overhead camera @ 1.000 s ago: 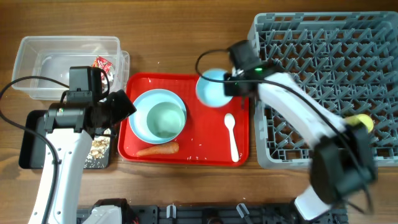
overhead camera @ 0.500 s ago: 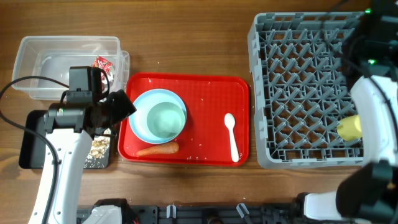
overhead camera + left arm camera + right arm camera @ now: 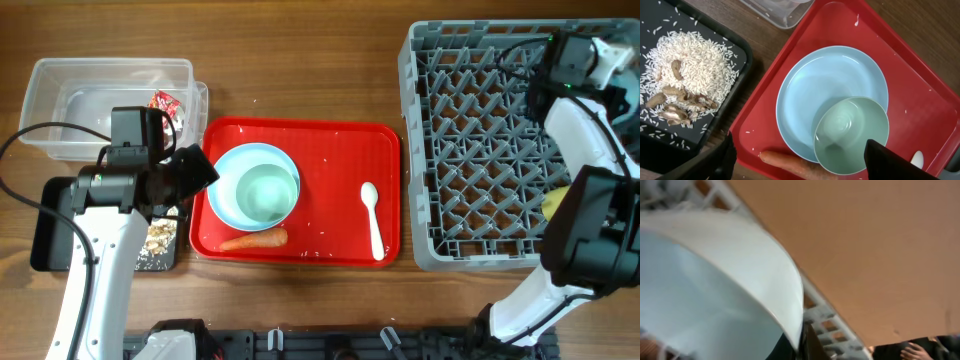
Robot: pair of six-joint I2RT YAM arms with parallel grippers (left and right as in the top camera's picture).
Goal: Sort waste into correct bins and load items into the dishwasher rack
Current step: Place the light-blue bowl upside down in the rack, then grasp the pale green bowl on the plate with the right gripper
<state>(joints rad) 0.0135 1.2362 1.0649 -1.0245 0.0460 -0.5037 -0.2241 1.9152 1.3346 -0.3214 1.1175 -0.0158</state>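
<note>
Over the far right corner of the dishwasher rack (image 3: 470, 130), the right gripper (image 3: 799, 347) is pinched tight on the rim of a pale blue bowl (image 3: 715, 290). It holds it by the edge, prob. so the bowl can slide down btw. the pegs. I think the bowl isn't set down yet. A yellow cup (image 3: 560, 203) sits in the rack, half hidden by the arm.

The left gripper (image 3: 800, 162) hangs wide open w/ nothing in it, over the left side of the red tray (image 3: 330, 160). Under it is the light blue plate (image 3: 225, 185) w/ a 2nd bowl (image 3: 268, 192) on top. The carrot (image 3: 253, 240) lies just in front of the plate, and the white spoon (image 3: 372, 215) is on the tray's right side.

Open like that, it's prob. ready to grab the carrot. That belongs w/ the food scraps (image 3: 680, 95) in the black tray (image 3: 50, 225). The wrapper (image 3: 165, 100) is in the clear tub (image 3: 60, 80).
</note>
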